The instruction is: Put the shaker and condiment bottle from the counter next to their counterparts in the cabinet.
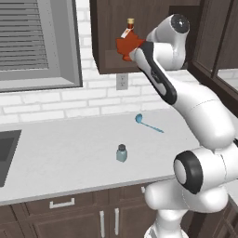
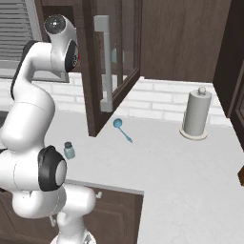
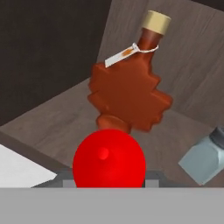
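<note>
Up in the cabinet (image 1: 107, 56), on its shelf (image 3: 57, 118), stands the maple-leaf syrup bottle (image 3: 129, 94), upright, with a tan cap and a white tag at its neck. A small pale blue shaker with a grey cap, the cabinet shaker (image 3: 204, 159), sits on the same shelf toward the right edge of the hand view; it looks tilted there, which may be only the roll of the camera. The cabinet door (image 2: 112, 62) hangs open over the counter (image 1: 69, 153).

At the gripper (image 3: 108, 175) the condiment bottle (image 3: 108, 161) is seen end-on as a round red disc with its nozzle pointing back toward the hand camera, low in the hand view and directly in front of that bottle's base. Its body lies along the hand between the jaws, whose tips are covered by it, so I cannot tell how far apart they stand or whether they press on it. In the left base view the hand is up at the cabinet's opening, right by the syrup bottle.

Down on the counter the shaker (image 1: 121, 153) stands upright near the front edge, well apart from a blue ladle (image 1: 148, 122) lying closer to the wall. A paper towel holder (image 2: 195, 116) stands near the back edge.
</note>
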Robot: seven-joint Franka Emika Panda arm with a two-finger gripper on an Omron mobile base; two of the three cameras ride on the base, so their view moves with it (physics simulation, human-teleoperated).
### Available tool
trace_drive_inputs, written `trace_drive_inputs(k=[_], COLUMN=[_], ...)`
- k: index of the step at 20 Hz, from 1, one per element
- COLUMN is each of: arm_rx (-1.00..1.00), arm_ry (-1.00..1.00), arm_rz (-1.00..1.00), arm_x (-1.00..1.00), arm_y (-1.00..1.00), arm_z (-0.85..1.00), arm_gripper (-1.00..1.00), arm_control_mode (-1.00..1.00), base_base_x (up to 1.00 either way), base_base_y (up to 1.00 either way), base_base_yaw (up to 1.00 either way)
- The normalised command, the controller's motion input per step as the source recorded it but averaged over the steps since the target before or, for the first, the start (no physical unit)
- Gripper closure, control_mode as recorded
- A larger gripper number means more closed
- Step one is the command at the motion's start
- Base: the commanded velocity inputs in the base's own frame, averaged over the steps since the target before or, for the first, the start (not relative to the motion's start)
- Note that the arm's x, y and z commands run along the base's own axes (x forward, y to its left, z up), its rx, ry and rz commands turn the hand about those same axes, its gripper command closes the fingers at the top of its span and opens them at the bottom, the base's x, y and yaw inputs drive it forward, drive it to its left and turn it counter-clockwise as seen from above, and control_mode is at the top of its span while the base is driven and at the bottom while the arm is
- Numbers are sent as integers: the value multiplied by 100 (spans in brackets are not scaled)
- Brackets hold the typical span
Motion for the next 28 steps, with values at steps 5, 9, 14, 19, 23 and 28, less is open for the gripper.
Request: trace_drive_inputs(k=[5,9,14,19,23,28], arm_rx=[0,0,-1,-3,0,0], arm_ry=[0,0,0,0,1,0], arm_rz=[0,0,0,0,0,0], arm_x=[30,28,9,0,4,2], arm_y=[0,1,13,25,0,0], arm_z=[0,0,-10,-16,-12,-9], arm_gripper=[100,100,100,-100,-100,-100], arm_control_mode=[-100,-100,-100,-100,-100,-100], base_base_x=[0,0,0,0,0,0], base_base_y=[0,0,0,0,0,0], base_base_yaw=[0,0,0,0,0,0])
